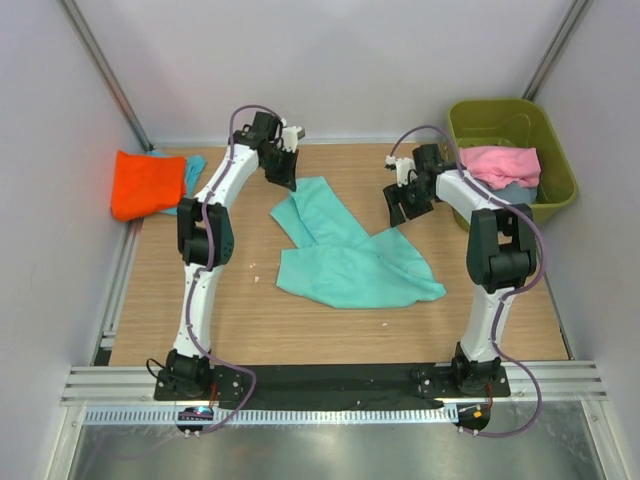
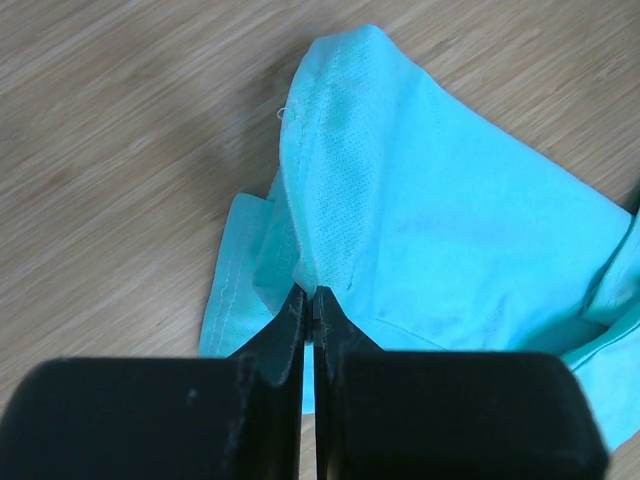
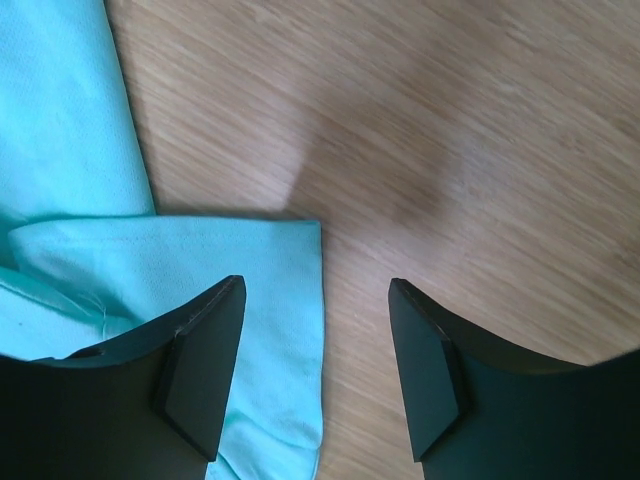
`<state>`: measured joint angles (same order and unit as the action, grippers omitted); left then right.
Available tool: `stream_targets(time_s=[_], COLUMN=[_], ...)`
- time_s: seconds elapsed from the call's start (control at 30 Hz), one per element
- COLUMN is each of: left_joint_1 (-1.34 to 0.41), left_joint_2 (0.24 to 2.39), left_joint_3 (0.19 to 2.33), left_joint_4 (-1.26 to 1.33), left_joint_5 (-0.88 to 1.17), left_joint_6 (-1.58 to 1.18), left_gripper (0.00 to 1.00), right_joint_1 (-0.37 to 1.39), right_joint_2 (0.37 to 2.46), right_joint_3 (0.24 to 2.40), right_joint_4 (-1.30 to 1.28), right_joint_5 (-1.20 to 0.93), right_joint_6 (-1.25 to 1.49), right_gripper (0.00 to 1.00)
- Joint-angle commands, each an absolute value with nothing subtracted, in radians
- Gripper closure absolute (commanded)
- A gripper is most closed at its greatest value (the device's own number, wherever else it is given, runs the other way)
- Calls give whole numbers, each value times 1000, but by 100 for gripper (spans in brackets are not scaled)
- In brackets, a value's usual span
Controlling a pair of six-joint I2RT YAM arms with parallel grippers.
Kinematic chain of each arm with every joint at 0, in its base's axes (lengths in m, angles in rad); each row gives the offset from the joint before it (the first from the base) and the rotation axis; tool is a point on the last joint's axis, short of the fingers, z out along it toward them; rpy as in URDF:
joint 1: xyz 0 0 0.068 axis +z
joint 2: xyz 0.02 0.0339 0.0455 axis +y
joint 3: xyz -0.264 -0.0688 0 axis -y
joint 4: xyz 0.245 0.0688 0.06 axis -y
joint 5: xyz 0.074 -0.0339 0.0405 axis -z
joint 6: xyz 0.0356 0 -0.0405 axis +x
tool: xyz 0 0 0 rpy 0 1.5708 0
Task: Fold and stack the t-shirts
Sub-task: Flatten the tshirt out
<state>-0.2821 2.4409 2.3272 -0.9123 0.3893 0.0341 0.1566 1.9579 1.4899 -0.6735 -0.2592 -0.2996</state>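
Work surface: a light wood-grain table [image 1: 330,335], evenly lit, with soft shadows. Plain white panels enclose it: the rear wall [image 1: 340,60] at 12 o'clock, the left wall [image 1: 50,220] at 9 and the right wall [image 1: 605,260] at 3. Grey metal struts [image 1: 105,75] slant up the rear corners at 11 and 1 o'clock. An olive-green bin [image 1: 490,118] stands at 2 o'clock. At 6 o'clock lie a black strip [image 1: 330,375], aluminium rails [image 1: 110,384], a white slotted strip [image 1: 330,416] and a dull grey metal sheet [image 1: 330,455].
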Motion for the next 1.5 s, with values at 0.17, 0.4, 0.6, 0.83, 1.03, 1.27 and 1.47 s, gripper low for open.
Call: stream_targets(time_s=[0.17, 0.4, 0.6, 0.83, 1.03, 1.27, 1.47], left_joint_1=[-285, -288, -294, -298, -298, -298, -298], left_joint_2=[2372, 2378, 2379, 2379, 2382, 2390, 2393], left_joint_3=[2326, 2330, 2332, 2332, 2330, 2341, 2353], left_joint_4=[-925, -923, -922, -920, -923, -920, -920], left_joint_5=[397, 387, 371, 356, 348, 347, 345], left_joint_6=[35, 35, 35, 38, 38, 34, 34], left_gripper=[100, 100, 100, 100, 100, 100, 100], right_joint_1=[155, 158, 160, 196, 216, 229, 227], right_joint_2=[2040, 2072, 2105, 2155, 2157, 2117, 2066], right_joint_3=[1582, 1577, 1586, 1621, 1628, 1589, 1557], right_joint_4=[-716, -719, -724, -739, -733, -739, -729], right_joint_5=[-311, -325, -308, -296, -299, -265, -218], right_joint_6=[-316, -314, -325, -340, -341, -357, -359], right_gripper=[39, 42, 45, 61, 72, 75, 99])
